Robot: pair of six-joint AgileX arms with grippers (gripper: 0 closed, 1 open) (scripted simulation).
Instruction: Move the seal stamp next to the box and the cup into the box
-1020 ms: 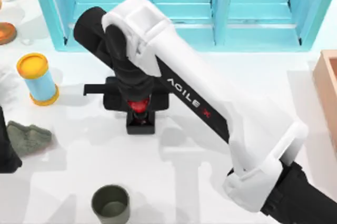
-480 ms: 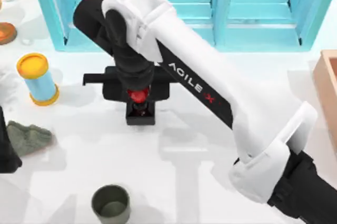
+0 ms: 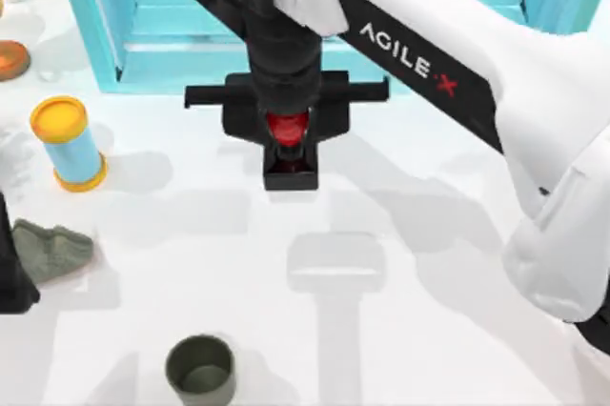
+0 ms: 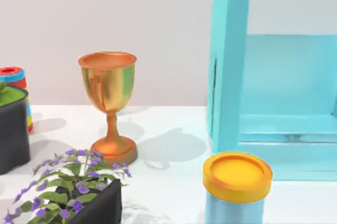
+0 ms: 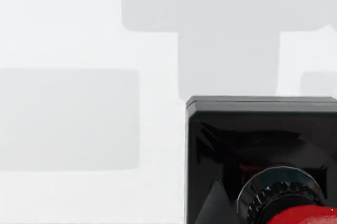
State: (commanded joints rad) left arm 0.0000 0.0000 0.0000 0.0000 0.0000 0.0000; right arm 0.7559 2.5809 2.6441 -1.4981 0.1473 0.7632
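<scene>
My right gripper (image 3: pixel 289 131) is shut on the red knob of the seal stamp (image 3: pixel 290 160), holding it in the air above the table in front of the shelf cabinet. The right wrist view shows the stamp's black square base (image 5: pixel 258 145) from above, with shadows on the white table below. The dark olive-green cup (image 3: pixel 200 370) stands upright near the table's front edge, left of centre and far from both grippers. My right arm hides the box. My left arm (image 3: pixel 11 273) is parked at the left edge.
A turquoise shelf cabinet (image 3: pixel 143 34) spans the back. A light-blue cylinder with a yellow lid (image 3: pixel 67 144) stands at the left, a grey-green lump (image 3: pixel 52 249) in front of it. An orange goblet (image 4: pixel 108 103) and a potted plant (image 4: pixel 68 197) sit at the far left.
My right gripper has risen with the seal stamp and carried it to the right and toward the cabinet. The cup has not moved.
</scene>
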